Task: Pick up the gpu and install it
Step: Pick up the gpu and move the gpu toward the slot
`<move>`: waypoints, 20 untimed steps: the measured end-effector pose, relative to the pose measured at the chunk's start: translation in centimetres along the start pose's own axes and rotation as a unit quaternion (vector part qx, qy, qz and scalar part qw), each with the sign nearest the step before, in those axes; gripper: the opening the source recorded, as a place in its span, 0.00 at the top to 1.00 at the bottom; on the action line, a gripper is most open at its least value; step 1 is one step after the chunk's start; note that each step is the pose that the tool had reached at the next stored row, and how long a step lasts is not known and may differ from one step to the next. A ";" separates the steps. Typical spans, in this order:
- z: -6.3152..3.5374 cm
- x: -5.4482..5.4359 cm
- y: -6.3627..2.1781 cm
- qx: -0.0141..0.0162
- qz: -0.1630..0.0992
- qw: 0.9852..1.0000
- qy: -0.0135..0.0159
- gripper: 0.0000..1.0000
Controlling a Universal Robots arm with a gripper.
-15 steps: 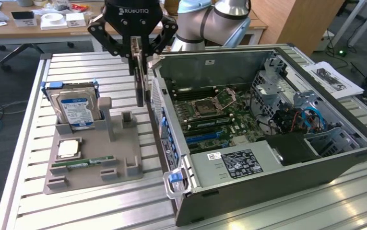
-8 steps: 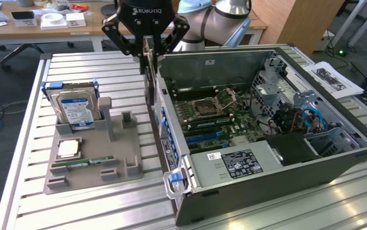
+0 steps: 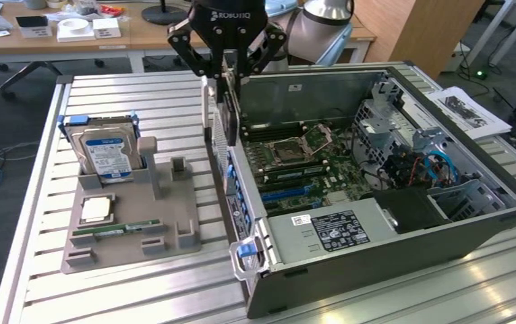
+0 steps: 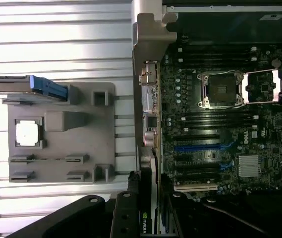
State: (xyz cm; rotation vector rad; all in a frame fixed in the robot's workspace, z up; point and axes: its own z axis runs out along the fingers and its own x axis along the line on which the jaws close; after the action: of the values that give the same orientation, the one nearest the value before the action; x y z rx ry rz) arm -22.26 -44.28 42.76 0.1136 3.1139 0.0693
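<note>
The gripper [image 3: 231, 73], jaws part-closed, pinches the gpu [image 3: 231, 111] by its two flat faces and holds it on edge at the open case [image 3: 473, 229], along the wall on the exterior view's left. The card hangs straight down from the fingers [image 3: 206, 64], with its silver bracket [image 3: 206, 101] on the side away from the case interior. Its lower end sits about level with the case rim; whether it touches the rim cannot be told.

From the wrist view, the gripper [image 4: 148, 208] grips the gpu [image 4: 148, 124] edge-on. The bracket [image 4: 148, 34] runs along the case wall, and the card lies just beside the motherboard [image 4: 230, 148], not in any slot. The blue slots [image 4: 197, 148] lie bare next to it.

Inside the case, the motherboard [image 3: 303, 162] carries an open socket [image 3: 298, 145] near its middle. A labelled grey power unit [image 3: 330, 229] sits at the near end, and bundled cables [image 3: 419, 165] fill the exterior view's right side.

Beside the case on the exterior view's left, a grey holder [image 3: 123, 250] rests on the slatted metal table [image 3: 131, 94]. A hard drive [image 3: 104, 152] with a blue label stands upright in it. A square chip [image 3: 96, 209] lies flat and a green RAM stick [image 3: 118, 229] stands on its long edge closer to the camera.
</note>
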 end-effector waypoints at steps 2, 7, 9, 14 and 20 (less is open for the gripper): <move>0.01 -0.6 0.05 0.000 0.000 1.000 0.000 0.73; 0.06 -2.3 0.18 -0.001 0.000 1.000 0.000 0.73; 0.08 -2.9 0.23 -0.001 0.000 1.000 0.000 0.73; 0.13 -4.7 0.37 -0.002 0.000 1.000 0.000 0.73; 0.18 -6.8 0.54 -0.003 0.000 1.000 0.000 0.73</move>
State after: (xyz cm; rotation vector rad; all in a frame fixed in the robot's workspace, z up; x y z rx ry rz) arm -15.48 -44.24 42.76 0.1140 3.1139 0.0773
